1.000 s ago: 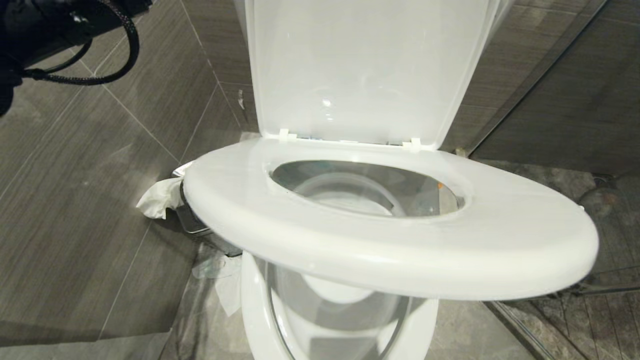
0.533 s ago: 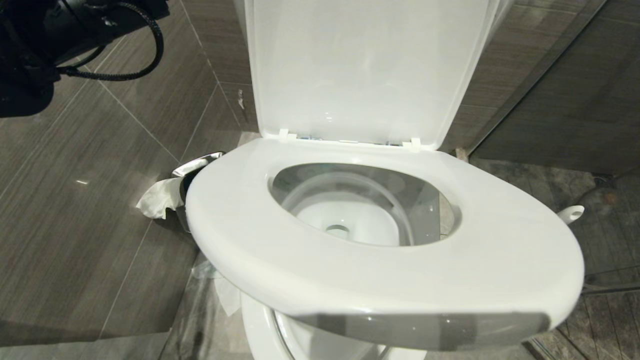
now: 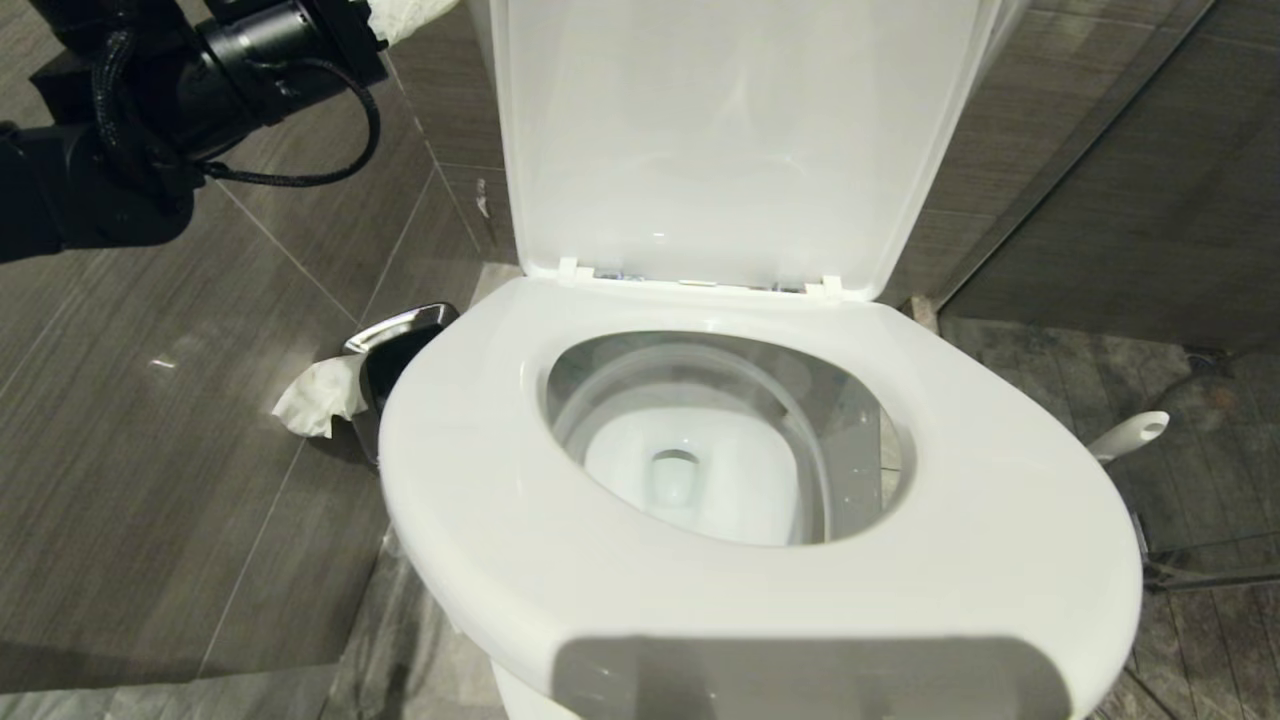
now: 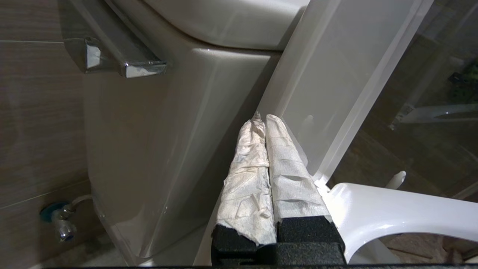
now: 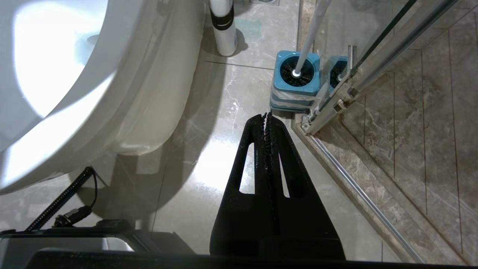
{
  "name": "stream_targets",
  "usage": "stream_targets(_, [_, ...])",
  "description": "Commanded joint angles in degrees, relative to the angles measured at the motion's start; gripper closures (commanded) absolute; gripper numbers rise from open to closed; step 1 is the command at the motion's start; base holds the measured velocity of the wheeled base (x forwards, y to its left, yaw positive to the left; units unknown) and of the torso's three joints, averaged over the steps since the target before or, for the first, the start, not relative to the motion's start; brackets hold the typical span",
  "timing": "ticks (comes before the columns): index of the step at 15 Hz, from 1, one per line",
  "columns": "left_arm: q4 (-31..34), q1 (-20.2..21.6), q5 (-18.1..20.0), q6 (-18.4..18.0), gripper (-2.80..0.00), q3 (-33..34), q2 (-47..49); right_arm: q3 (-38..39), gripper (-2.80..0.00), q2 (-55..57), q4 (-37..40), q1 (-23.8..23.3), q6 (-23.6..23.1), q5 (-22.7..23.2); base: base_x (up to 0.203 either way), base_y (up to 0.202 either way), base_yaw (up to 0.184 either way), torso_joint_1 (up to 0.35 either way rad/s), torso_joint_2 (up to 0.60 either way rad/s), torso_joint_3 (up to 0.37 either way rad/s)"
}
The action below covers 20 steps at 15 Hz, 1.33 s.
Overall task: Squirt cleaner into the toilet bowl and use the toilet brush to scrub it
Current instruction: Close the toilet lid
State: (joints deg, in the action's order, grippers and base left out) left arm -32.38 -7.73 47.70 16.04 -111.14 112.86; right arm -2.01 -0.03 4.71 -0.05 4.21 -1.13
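Note:
The white toilet bowl [image 3: 735, 490] lies below me, its seat [image 3: 470, 480] still partly raised above the rim and its lid [image 3: 720, 130] upright. My left gripper [image 3: 410, 15] is up beside the lid's edge. Its fingers [image 4: 257, 164] are wrapped in white paper and shut with nothing between them, pointing at the gap between tank [image 4: 149, 130] and lid. The toilet brush [image 5: 297, 73] stands in a blue striped holder [image 5: 295, 93] on the floor right of the bowl, and its white handle tip [image 3: 1130, 435] shows past the seat. My right gripper [image 5: 267, 116] hangs shut and empty above the floor, just short of the holder. The cleaner is out of view.
A steel bin [image 3: 395, 345] with white tissue [image 3: 315, 395] hanging out stands left of the bowl. A chrome flush lever [image 4: 127, 61] sticks out of the tank. A glass shower door with a metal rail [image 5: 336, 101] borders the holder. A white tube with a black band [image 5: 223, 26] stands by the toilet's base.
The seat has dropped lower but is not yet flat on the bowl. My left arm has moved in from the top left corner toward the lid.

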Motion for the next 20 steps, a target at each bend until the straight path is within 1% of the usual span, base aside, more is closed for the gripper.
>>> stream_targets(1, [-0.4, 0.09, 0.27, -0.03, 0.0, -0.04, 1.93, -0.01, 0.0, 0.03, 0.03, -0.03, 0.01, -0.01, 0.0, 0.0, 0.0, 0.0, 0.0, 0.0])
stream_targets(7, [-0.72, -0.28, 0.29, -0.22, 0.0, -0.25, 4.41, -0.01, 0.0, 0.03, 0.03, 0.05, 0.01, -0.01, 0.0, 0.0, 0.0, 0.0, 0.0, 0.0])
stream_targets(10, [-2.22, -0.53, 0.29, -0.22, 0.0, -0.22, 5.08, -0.01, 0.0, 0.03, 0.03, 0.05, 0.01, -0.01, 0.0, 0.0, 0.0, 0.0, 0.0, 0.0])
stream_targets(12, [-3.3, -0.53, 0.29, -0.13, 0.0, -0.22, 5.35, -0.01, 0.0, 0.03, 0.03, 0.05, 0.01, -0.01, 0.0, 0.0, 0.0, 0.0, 0.0, 0.0])
stream_targets(20, [-4.35, -0.53, 0.46, -0.13, 0.0, -0.13, 5.53, -0.01, 0.0, 0.03, 0.03, 0.03, 0.01, -0.01, 0.0, 0.0, 0.0, 0.0, 0.0, 0.0])
